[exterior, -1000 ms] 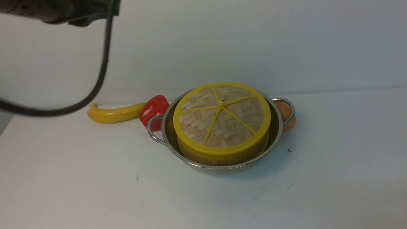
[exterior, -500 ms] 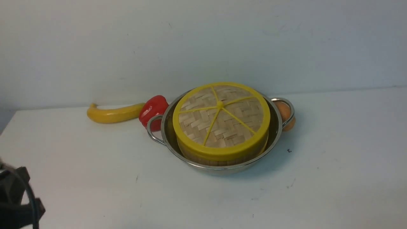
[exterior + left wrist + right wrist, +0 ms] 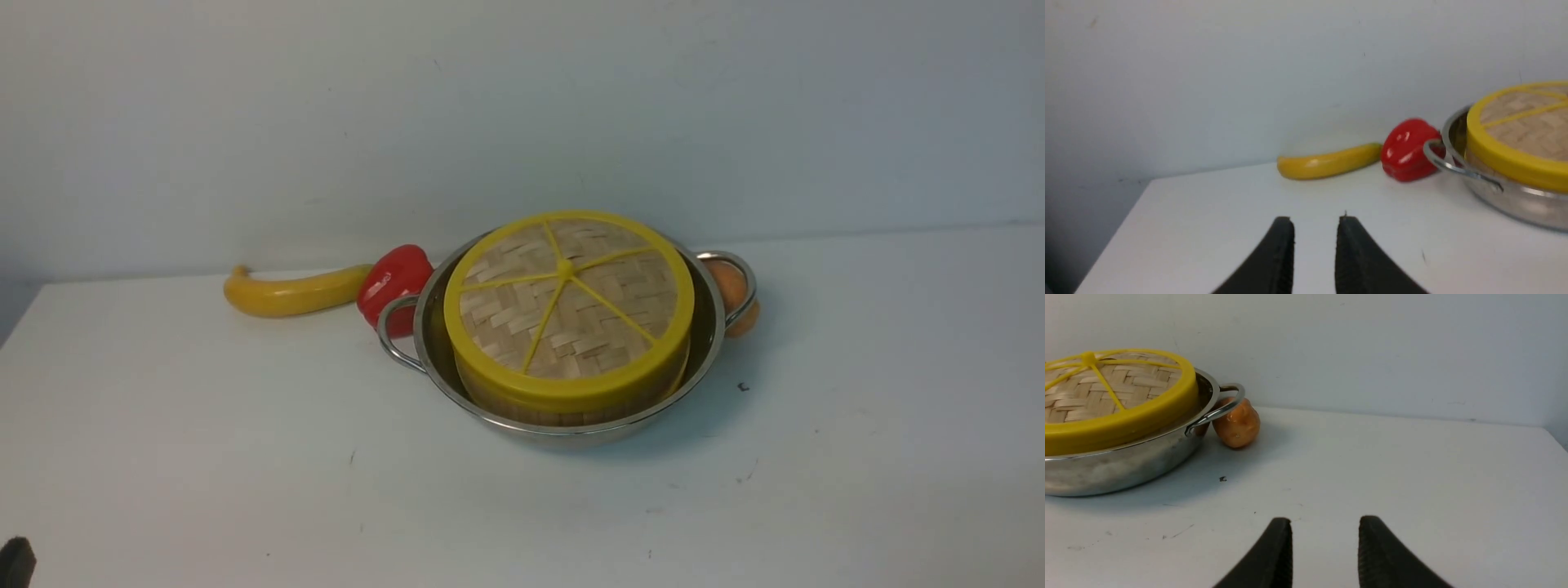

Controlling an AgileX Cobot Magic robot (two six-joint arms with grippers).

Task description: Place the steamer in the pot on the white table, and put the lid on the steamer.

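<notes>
Both grippers, left gripper (image 3: pixel 1314 228) and right gripper (image 3: pixel 1325 528), hang narrowly parted, empty; lid (image 3: pixel 569 298) caps steamer (image 3: pixel 563 406) in pot (image 3: pixel 706 343): task looks finished.

even soft light, faint shadows; left wrist view blurred.

Front cam high, facing wall; both wrist cams low, flanking shared pot (image 3: pixel 702 359).
</notes>
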